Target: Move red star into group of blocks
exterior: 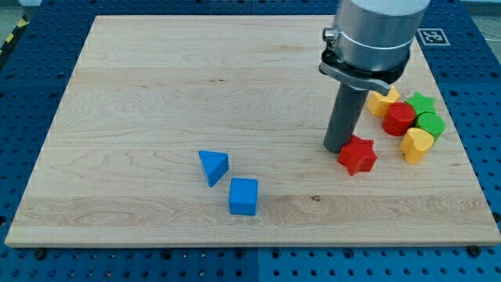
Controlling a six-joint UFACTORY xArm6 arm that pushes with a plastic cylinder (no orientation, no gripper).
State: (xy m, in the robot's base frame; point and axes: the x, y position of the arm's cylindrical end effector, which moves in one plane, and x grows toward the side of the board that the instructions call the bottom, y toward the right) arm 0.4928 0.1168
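Dark upright rod, my tip [339,149] touching red star [358,155].

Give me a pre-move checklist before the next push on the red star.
1. My tip against the red star, on its view-left side: ok.
2. Star still apart from the group: red block, yellow heart, green blocks: not ok yet.
3. Path rightward to the yellow heart free of other blocks: ok.
4. Blue triangle and blue cube well out of the way: ok.
5. Exact tip contact point: cannot tell.
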